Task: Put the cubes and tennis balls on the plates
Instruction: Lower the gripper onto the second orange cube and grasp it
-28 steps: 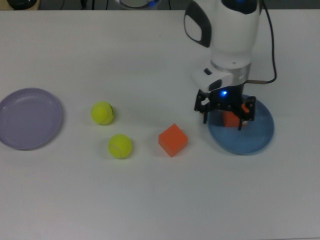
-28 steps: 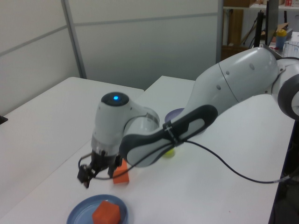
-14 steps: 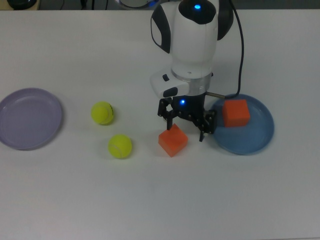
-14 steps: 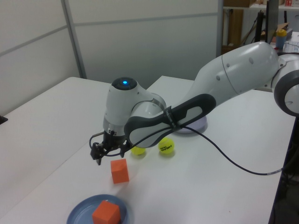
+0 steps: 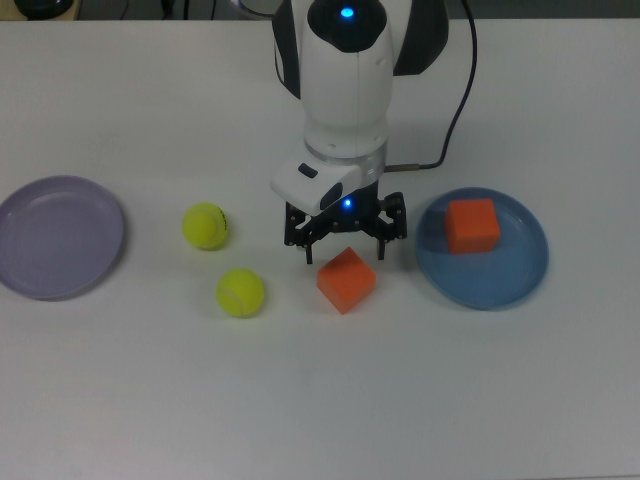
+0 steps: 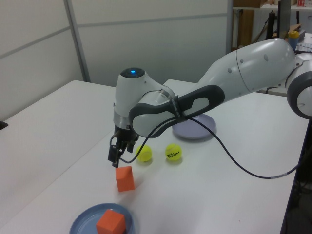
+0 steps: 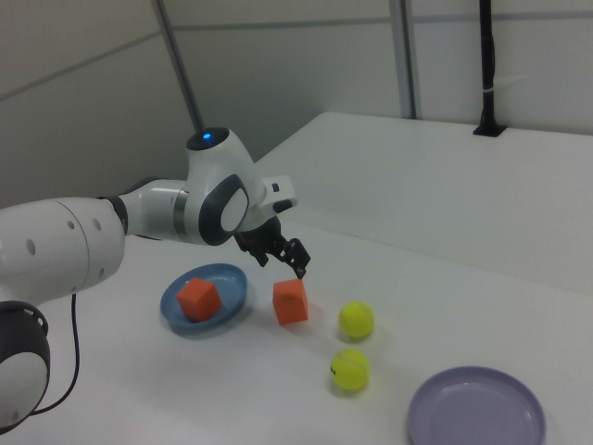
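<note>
One orange cube [image 5: 346, 280] lies on the table. My gripper [image 5: 345, 252] hangs open and empty just above it, fingers spread wider than the cube. The second orange cube [image 5: 471, 224] rests on the blue plate [image 5: 500, 282] at the top view's right. Two yellow-green tennis balls [image 5: 205, 226] [image 5: 240, 292] sit on the table left of the loose cube. The lavender plate [image 5: 60, 237] at the top view's far left holds nothing. The left view shows the gripper [image 6: 115, 160] over the loose cube [image 6: 125, 178], with the blue plate [image 6: 80, 224] nearer the camera.
The arm's black cable [image 5: 455, 100] loops over the table behind the blue plate. In the right view, the loose cube [image 7: 290, 301] stands between the blue plate [image 7: 232, 287] and the balls [image 7: 356, 319], with the lavender plate [image 7: 477, 411] nearer the camera.
My gripper has moved from over the blue plate toward the top view's left, leaving one cube on that plate. It now hangs over the loose cube.
</note>
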`<act>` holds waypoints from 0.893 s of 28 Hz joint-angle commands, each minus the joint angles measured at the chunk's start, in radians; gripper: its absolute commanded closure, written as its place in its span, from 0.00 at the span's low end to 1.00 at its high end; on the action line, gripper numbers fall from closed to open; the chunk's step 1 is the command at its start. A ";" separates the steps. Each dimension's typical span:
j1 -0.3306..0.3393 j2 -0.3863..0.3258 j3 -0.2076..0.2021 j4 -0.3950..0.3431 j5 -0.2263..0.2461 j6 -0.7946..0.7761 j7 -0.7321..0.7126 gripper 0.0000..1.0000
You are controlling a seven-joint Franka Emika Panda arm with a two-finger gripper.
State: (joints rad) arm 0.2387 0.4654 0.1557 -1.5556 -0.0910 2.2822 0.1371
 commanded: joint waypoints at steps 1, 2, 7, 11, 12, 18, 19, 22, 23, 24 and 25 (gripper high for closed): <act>-0.001 -0.004 -0.021 0.008 0.025 -0.040 -0.238 0.00; -0.001 -0.004 -0.021 0.008 0.025 -0.041 -0.263 0.00; -0.001 -0.001 -0.021 0.008 0.039 -0.105 -0.342 0.00; 0.004 0.009 -0.021 0.006 0.118 -0.136 -0.425 0.00; 0.004 0.013 -0.021 0.006 0.126 -0.138 -0.439 0.00; 0.004 0.062 -0.022 0.009 0.122 -0.130 -0.458 0.00; 0.004 0.067 -0.022 0.014 0.122 -0.129 -0.461 0.00; 0.004 0.084 -0.022 0.035 0.123 -0.129 -0.476 0.00; 0.004 0.088 -0.022 0.037 0.123 -0.127 -0.476 0.00; 0.002 0.090 -0.022 0.040 0.123 -0.125 -0.478 0.00; 0.002 0.095 -0.022 0.049 0.123 -0.125 -0.478 0.00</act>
State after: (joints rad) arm 0.2354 0.5366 0.1435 -1.5494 0.0112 2.1648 -0.3050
